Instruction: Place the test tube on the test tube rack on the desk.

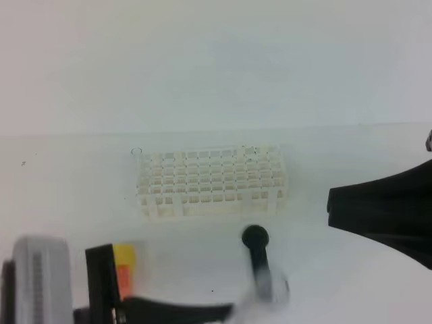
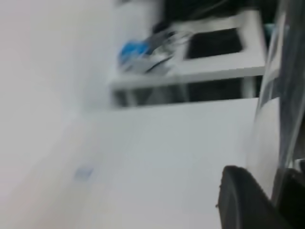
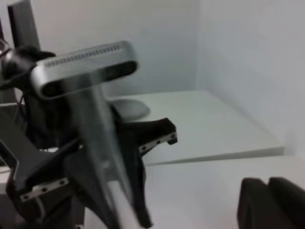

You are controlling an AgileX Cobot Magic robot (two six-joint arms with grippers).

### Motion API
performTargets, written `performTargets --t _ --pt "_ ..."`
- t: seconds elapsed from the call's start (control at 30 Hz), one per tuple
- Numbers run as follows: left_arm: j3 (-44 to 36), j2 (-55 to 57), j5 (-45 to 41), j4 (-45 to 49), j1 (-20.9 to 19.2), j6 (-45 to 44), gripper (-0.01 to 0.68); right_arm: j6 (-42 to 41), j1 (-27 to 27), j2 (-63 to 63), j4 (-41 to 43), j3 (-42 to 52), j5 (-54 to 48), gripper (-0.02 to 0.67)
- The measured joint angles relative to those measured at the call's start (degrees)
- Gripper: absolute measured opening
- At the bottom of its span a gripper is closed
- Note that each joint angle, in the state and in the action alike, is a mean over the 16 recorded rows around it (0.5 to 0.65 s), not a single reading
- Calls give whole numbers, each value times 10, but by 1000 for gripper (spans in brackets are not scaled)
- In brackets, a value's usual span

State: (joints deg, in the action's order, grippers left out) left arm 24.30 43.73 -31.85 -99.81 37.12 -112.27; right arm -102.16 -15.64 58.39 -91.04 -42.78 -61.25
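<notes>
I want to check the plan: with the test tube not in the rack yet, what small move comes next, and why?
Probably ease the left end effector forward toward the test tube rack. The test tube appears clamped between its fingers, though blurred, and the rack stands apart from it, farther up the desk.

A plain white wall (image 1: 216, 61) is filling the upper half of the exterior high view, evenly lit with no shadows showing. In the blurred left wrist view, a white shelf frame (image 2: 219, 67) with dark openings is standing at the far end of the white surface, with a blue and white item (image 2: 138, 55) lying on it. In the right wrist view, pale walls are meeting at a corner (image 3: 198, 47).
</notes>
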Motion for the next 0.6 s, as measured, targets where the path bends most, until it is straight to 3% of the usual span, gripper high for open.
performTargets --t 0.2,0.37,0.6 --pt "0 4 -38 -4 0 -69 41 -11 0 18 -24 0 -43 242" --pt "0 14 -43 -8 0 -55 34 -11 -2 19 -31 0 -55 369" --pt "4 28 -64 -4 0 -32 41 -13 -24 19 -34 -2 -47 446"
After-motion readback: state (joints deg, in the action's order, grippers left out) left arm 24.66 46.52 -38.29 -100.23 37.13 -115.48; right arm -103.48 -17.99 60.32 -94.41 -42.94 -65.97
